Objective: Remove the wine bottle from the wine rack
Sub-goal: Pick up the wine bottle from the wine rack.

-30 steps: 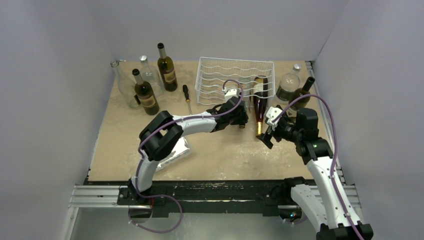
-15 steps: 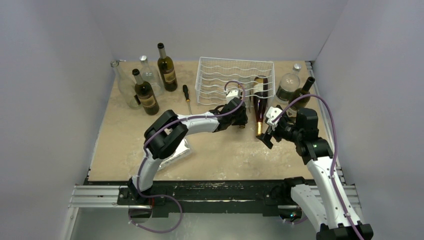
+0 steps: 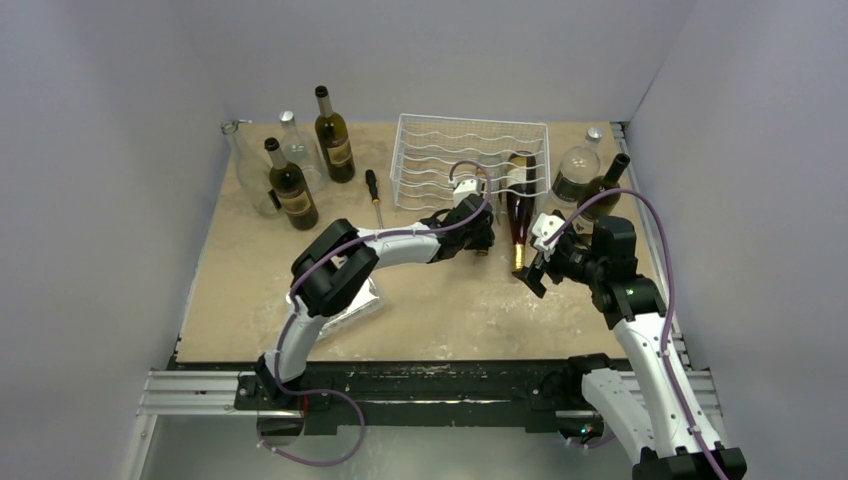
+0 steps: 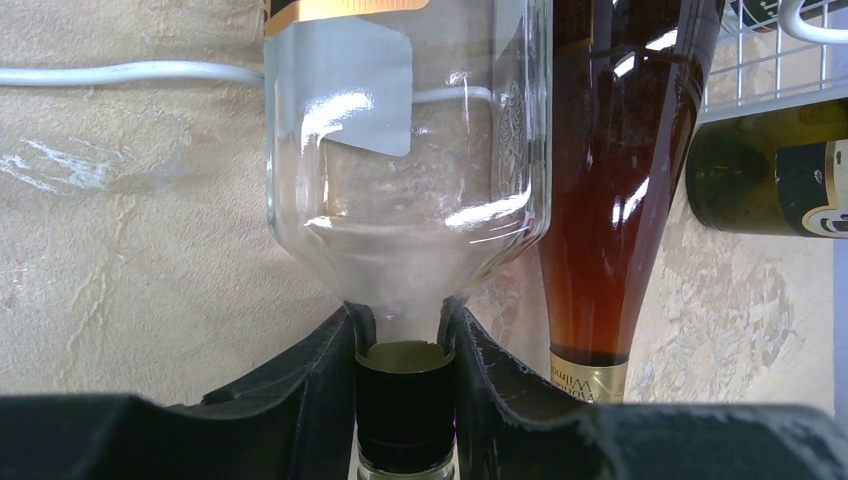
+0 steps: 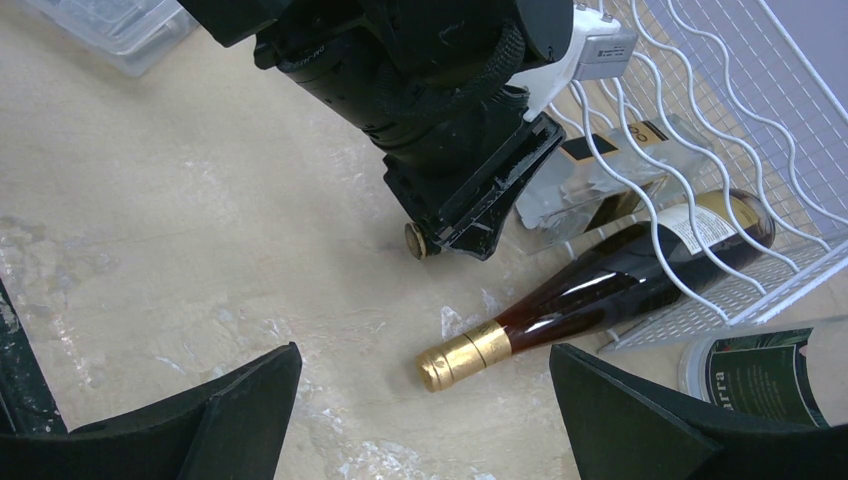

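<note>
The left gripper [image 4: 405, 335] is clamped on the capped neck of the clear wine bottle [image 4: 400, 150], which lies neck-outward in the wine rack [image 3: 432, 150], likely for a straight pull; the right gripper [image 3: 532, 270] hangs wide open and empty

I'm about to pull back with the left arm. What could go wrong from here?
The left gripper holds the clear bottle only by its capped neck; it might slip or tilt. The amber bottle lies close beside it and could roll or follow. The wine rack's wires may snag it.
</note>
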You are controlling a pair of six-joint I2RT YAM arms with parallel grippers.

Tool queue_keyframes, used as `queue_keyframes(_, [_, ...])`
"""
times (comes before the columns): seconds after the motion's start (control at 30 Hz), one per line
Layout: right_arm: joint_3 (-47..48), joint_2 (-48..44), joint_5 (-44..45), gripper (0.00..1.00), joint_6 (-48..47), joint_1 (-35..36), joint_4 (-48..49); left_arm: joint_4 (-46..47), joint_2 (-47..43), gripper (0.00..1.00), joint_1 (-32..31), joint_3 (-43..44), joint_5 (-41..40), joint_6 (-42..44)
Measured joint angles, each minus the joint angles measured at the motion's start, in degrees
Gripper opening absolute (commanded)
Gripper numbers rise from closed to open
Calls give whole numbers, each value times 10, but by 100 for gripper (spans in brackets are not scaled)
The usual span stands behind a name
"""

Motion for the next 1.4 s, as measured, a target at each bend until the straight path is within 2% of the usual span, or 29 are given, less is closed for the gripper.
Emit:
queue_keyframes(0.2, [0, 0, 0, 99, 0, 0, 0, 6, -7, 0, -1, -11, -10, 0])
queue_keyframes(0.5, [0, 0, 0, 99, 0, 0, 0, 22, -111, 0, -9, -120, -39, 0])
queue_keyframes(1.4, [-1, 0, 1, 99, -1, -3, 0, 119, -272, 0, -36, -330, -31, 66])
